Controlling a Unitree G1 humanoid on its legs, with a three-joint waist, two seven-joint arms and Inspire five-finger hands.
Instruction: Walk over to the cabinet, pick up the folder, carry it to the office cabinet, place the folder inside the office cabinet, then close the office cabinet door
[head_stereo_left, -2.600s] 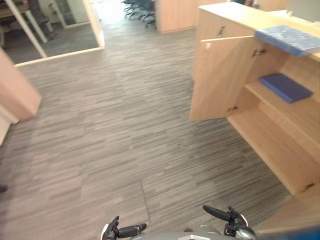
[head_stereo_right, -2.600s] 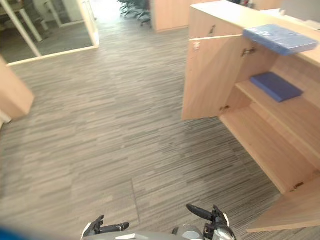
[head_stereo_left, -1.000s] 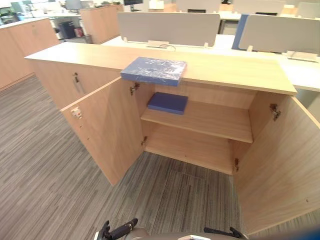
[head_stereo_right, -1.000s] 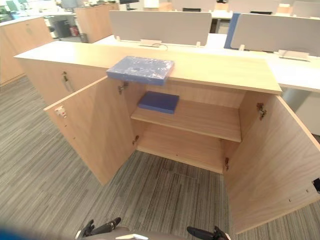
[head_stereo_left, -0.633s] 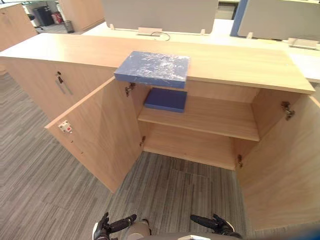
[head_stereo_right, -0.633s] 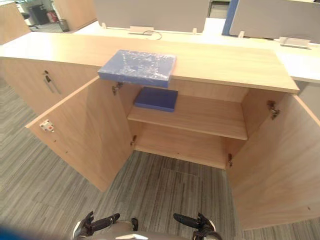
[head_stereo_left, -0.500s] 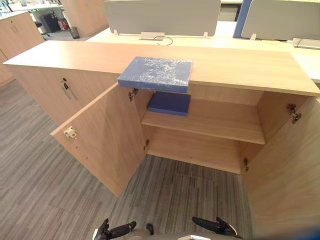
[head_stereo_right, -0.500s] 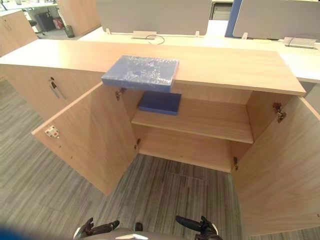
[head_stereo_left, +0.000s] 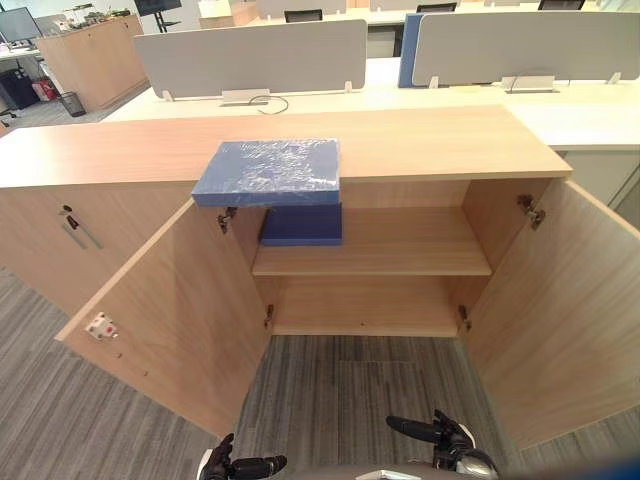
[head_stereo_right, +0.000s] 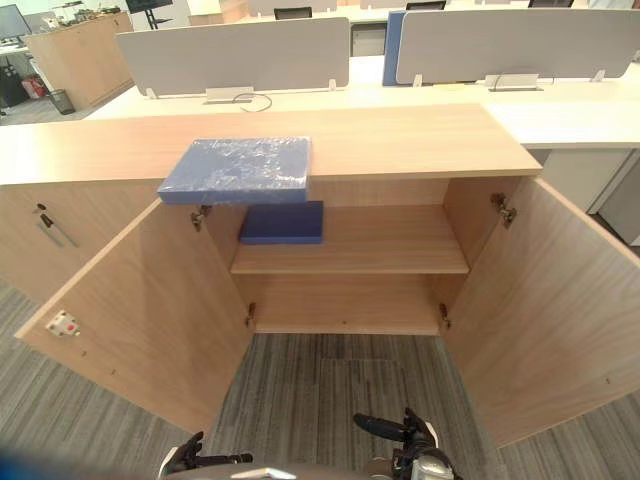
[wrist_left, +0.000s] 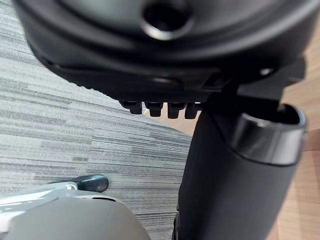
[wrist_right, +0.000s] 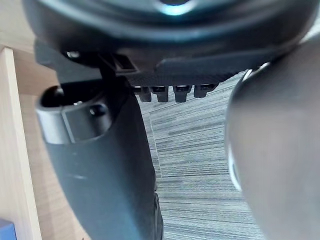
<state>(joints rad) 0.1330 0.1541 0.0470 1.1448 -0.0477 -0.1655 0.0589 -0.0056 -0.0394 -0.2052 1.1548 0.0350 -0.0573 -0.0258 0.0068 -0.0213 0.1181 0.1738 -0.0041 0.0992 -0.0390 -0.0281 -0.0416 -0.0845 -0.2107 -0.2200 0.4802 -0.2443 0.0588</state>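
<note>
Fingers (head_stereo_left: 262, 463) left hand (head_stereo_left: 225, 467), right hand (head_stereo_left: 452, 441) seemingly relaxed; eye views: folder (head_stereo_left: 270, 170) atop cabinet (head_stereo_left: 430, 140).

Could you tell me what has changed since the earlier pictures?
Only the camera moved: the robot turned to face the cabinet. Nothing was grasped. The folder still lies on top, a second folder on the shelf, both doors open, left hand and right hand open.
</note>
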